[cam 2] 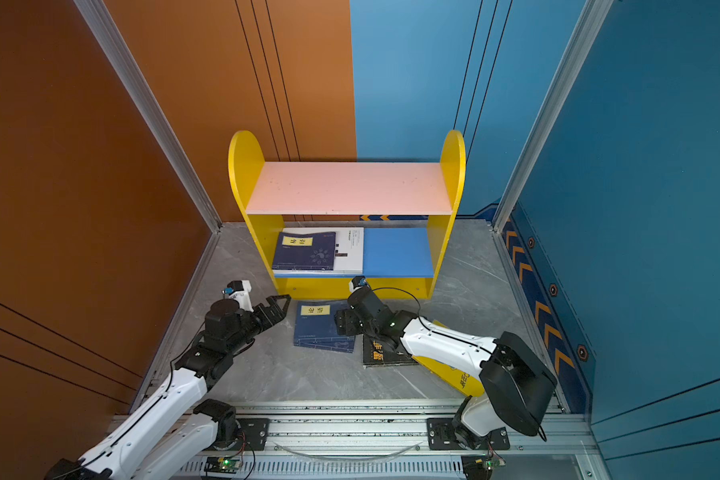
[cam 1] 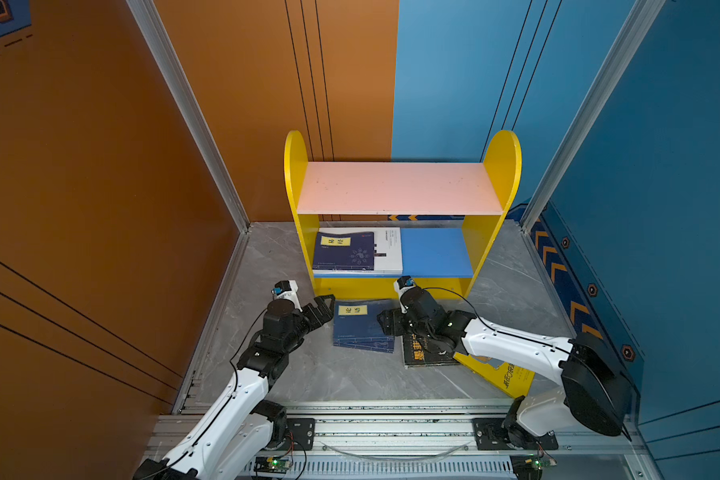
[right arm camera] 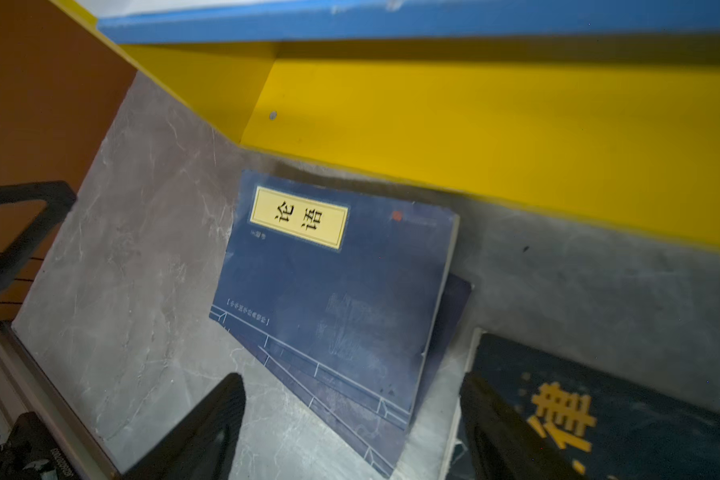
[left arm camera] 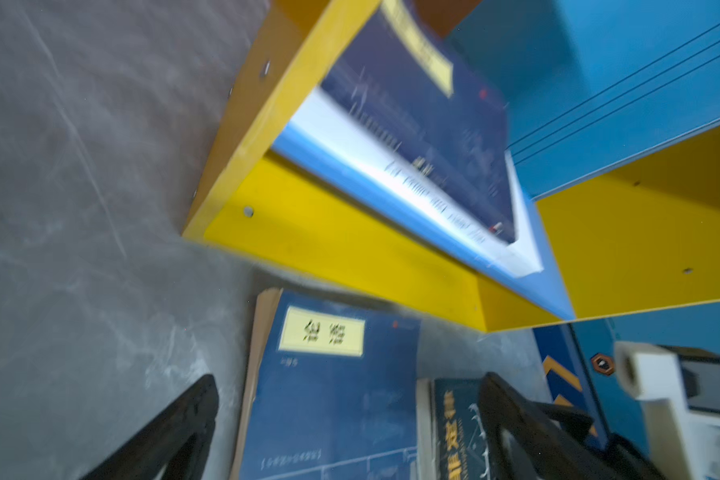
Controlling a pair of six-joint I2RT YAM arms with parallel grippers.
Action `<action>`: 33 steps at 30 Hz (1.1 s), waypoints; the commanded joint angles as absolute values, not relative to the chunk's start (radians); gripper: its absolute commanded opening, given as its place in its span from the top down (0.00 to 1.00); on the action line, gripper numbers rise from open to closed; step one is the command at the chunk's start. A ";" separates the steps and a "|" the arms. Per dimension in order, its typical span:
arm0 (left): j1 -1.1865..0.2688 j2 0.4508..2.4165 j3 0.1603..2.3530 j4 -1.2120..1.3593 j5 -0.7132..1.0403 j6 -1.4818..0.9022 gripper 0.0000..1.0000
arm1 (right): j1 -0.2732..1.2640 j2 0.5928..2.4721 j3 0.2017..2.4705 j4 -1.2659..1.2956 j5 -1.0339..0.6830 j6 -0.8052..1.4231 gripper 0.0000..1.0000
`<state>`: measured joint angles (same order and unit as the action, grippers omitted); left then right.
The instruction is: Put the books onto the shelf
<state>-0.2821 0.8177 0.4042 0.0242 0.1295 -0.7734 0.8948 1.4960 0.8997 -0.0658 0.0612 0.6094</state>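
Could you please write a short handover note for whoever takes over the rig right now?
Left gripper open, empty, beside the stacked navy books on the floor.
Right gripper open, empty, at their other side.
Done: navy book atop white book, on the blue lower board of the shelf.
Left: the stacked navy books, black book and yellow book, all on the floor.

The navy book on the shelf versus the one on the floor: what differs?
The shelf book rests on the blue lower board; the floor book on the grey floor. The shelf book covers a white book; the floor book, another navy book. Both lie flat, label up.
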 commanded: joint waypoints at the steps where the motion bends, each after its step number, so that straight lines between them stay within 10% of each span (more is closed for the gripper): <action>1: -0.302 0.864 0.372 0.011 0.162 -0.737 0.02 | 0.911 1.555 0.899 0.061 0.159 0.665 0.14; 33: -0.353 1.316 0.463 0.200 0.299 -0.717 0.02 | 0.890 1.848 0.958 0.106 0.027 0.810 0.31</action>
